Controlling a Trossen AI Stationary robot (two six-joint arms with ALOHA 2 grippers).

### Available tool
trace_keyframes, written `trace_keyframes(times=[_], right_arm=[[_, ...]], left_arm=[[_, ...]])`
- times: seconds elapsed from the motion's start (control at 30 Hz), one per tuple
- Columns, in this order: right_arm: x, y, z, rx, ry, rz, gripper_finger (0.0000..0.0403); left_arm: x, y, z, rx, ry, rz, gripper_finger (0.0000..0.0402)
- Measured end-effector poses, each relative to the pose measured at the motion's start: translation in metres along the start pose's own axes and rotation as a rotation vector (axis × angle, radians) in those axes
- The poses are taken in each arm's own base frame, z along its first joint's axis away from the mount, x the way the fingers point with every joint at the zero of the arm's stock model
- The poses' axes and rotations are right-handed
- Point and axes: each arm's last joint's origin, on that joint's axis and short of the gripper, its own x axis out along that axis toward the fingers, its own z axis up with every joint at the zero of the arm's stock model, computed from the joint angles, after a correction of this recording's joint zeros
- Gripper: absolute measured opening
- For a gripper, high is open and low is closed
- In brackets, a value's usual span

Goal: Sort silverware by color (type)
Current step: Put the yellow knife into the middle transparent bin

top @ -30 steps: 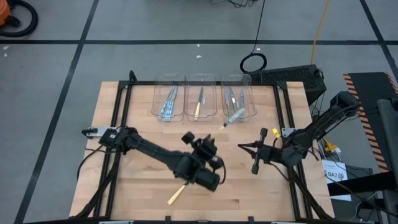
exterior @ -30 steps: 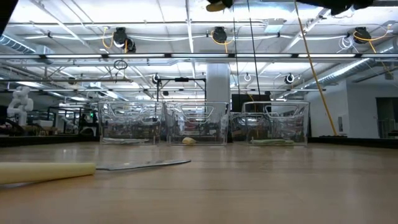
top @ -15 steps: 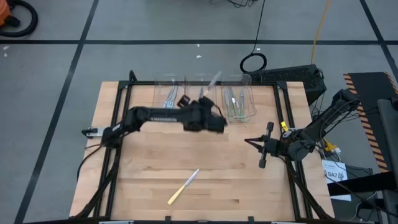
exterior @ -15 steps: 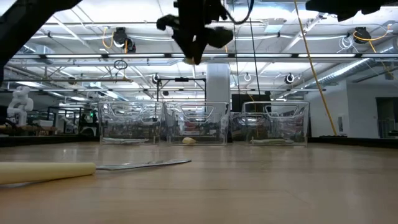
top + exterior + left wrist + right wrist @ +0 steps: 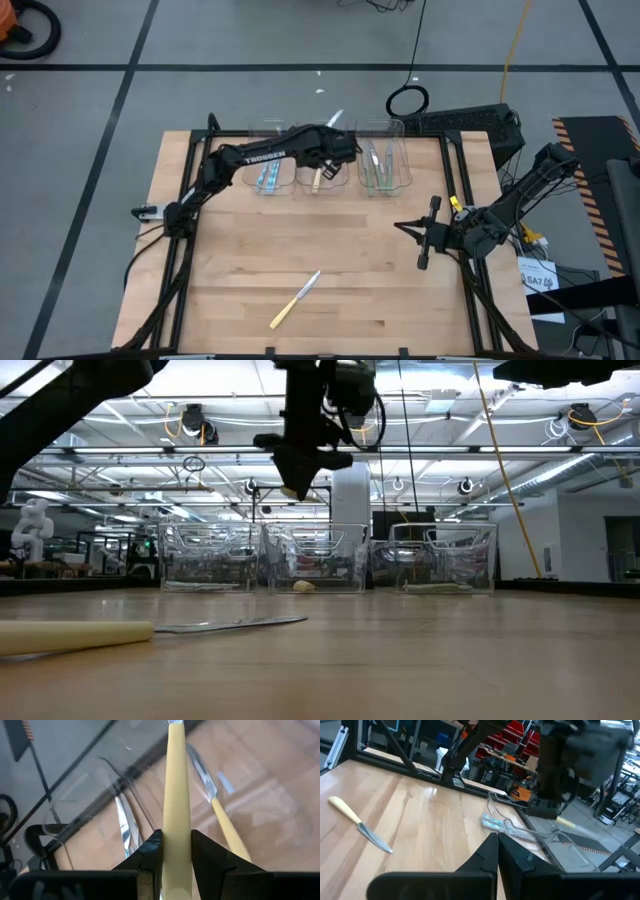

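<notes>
A pale yellow-handled utensil point(image 5: 176, 810) is clamped in the left gripper point(image 5: 340, 146) fingers, held above the middle clear bin point(image 5: 321, 178) at the desk's far edge (another yellow one point(image 5: 316, 178) lies inside). A yellow-handled knife point(image 5: 294, 299) lies near the front edge. The right gripper point(image 5: 401, 227), fingers clenched empty, waits near the right edge.

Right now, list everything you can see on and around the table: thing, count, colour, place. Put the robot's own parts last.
Clear bins: three, clear, in a row at the table's far edge.
Blue-handled utensils: several, in the left bin.
Yellow-handled utensil: one, in the middle bin.
Green-handled utensils: several, in the right bin.
Yellow-handled knife: one, lying on the table near its front edge.
Held yellow utensil: one, over the bins.
Left gripper: shut on the held yellow utensil.
Right gripper: shut, at the table's right edge.
</notes>
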Motion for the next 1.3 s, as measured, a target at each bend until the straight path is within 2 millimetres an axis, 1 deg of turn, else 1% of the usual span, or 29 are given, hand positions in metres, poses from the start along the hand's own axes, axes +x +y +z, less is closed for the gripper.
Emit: trace_keyframes(times=[0.13, 0.2, 0.3, 0.4, 0.5, 0.7, 0.87, 1.1, 1.3], right_arm=[[0.0, 0.0, -0.002, 0.003, 0.012, 0.002, 0.0002], [0.0, 0.001, -0.004, 0.016, 0.025, 0.005, 0.0002], [0.0, 0.001, -0.008, 0.033, 0.056, 0.007, 0.0002], [0.0, 0.001, -0.011, 0.057, 0.074, 0.009, 0.0002], [0.0, 0.002, -0.011, 0.068, 0.077, 0.037, 0.0002], [-0.001, 0.004, -0.011, 0.068, 0.075, 0.11, 0.0002], [-0.001, 0.004, -0.011, 0.068, 0.075, 0.11, 0.0002], [-0.001, 0.004, -0.011, 0.068, 0.075, 0.11, 0.0002], [-0.001, 0.004, -0.011, 0.065, 0.075, 0.11, 0.0002]], left_arm=[[0.013, 0.0, 0.003, 0.032, 0.056, -0.035, 0.0083], [0.015, -0.002, 0.003, 0.039, 0.07, -0.042, 0.0083], [0.017, -0.009, 0.001, 0.049, 0.073, -0.053, 0.0083], [0.021, -0.013, -0.001, 0.053, 0.12, -0.096, 0.0083], [0.027, -0.012, 0.0, 0.047, 0.169, -0.129, 0.0083], [0.035, -0.01, 0.003, 0.061, 0.197, -0.143, 0.0083], [0.046, -0.005, 0.007, 0.029, 0.25, -0.18, 0.0083], [0.052, 0.003, 0.012, -0.028, 0.276, -0.198, 0.0083], [0.059, -0.002, 0.012, -0.027, 0.275, -0.185, 0.0083]])
